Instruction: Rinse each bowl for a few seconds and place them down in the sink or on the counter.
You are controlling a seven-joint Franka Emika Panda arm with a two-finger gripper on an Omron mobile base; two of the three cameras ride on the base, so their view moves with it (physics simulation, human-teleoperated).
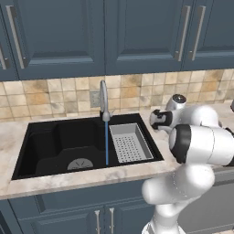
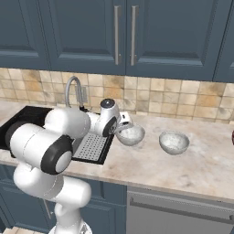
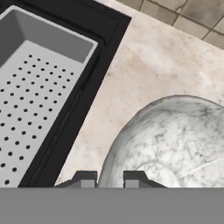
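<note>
At the dark two-fingered pincer [image 3: 105, 179], the rim of the nearer speckled grey-white stone-look bowl [image 2: 130, 134] is straddled by the two fingertips, though whether it is actually clamped cannot be told; this bowl is seen at the beige marbled bench [image 2: 183, 164] just beside the black recessed sink [image 1: 50, 141]. A thin rim hold is judged liable to slip or tip the bowl during the carry over the grey perforated tray [image 1: 131, 142] toward the blue water stream [image 1: 107, 141] under the silver curved faucet [image 1: 103, 98]. The second matching bowl [image 2: 173, 142] is left farther along the bench.

Two bowls [image 2: 130, 135] [image 2: 173, 142] showing speckled grey-white. Sink [image 1: 50, 141] appearing black, tray [image 1: 130, 142] grey with dotted holes. Counter [image 2: 183, 167] showing beige marbling; wall tiles [image 2: 183, 98] tan; cabinets [image 1: 59, 36] dark blue.
</note>
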